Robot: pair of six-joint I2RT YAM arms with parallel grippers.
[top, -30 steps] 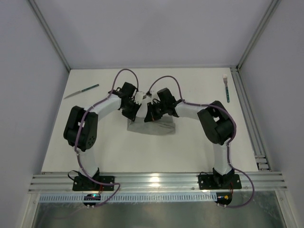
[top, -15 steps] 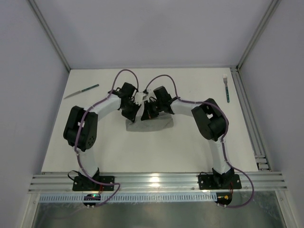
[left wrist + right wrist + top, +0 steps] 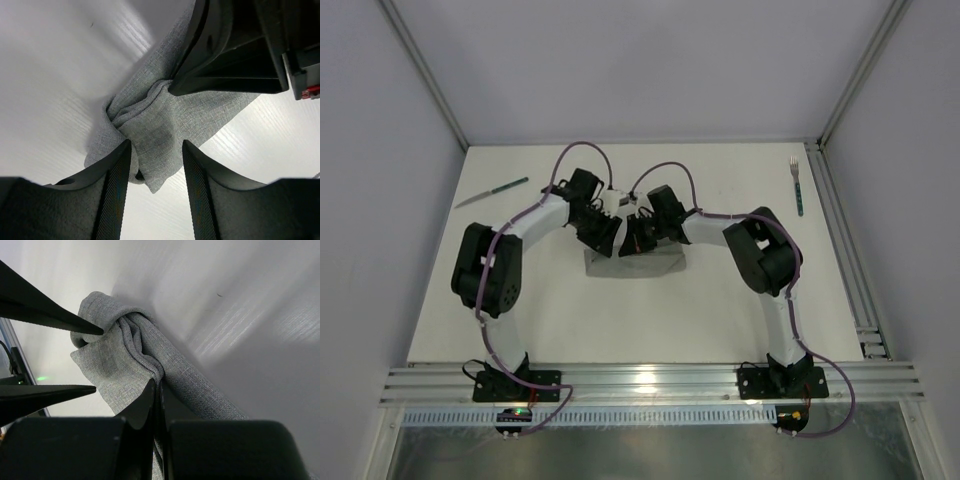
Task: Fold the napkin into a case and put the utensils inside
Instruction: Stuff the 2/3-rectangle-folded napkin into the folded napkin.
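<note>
Far from napkin: knife; fork

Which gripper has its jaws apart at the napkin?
The left gripper: its jaws stand apart with the napkin between them, while the right gripper is pinched shut on it.

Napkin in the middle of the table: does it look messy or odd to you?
Yes. The napkin is folded into a strip with a rumpled end and edge, not lying flat, pinched in the right end effector while the left end effector stands open around it.
</note>
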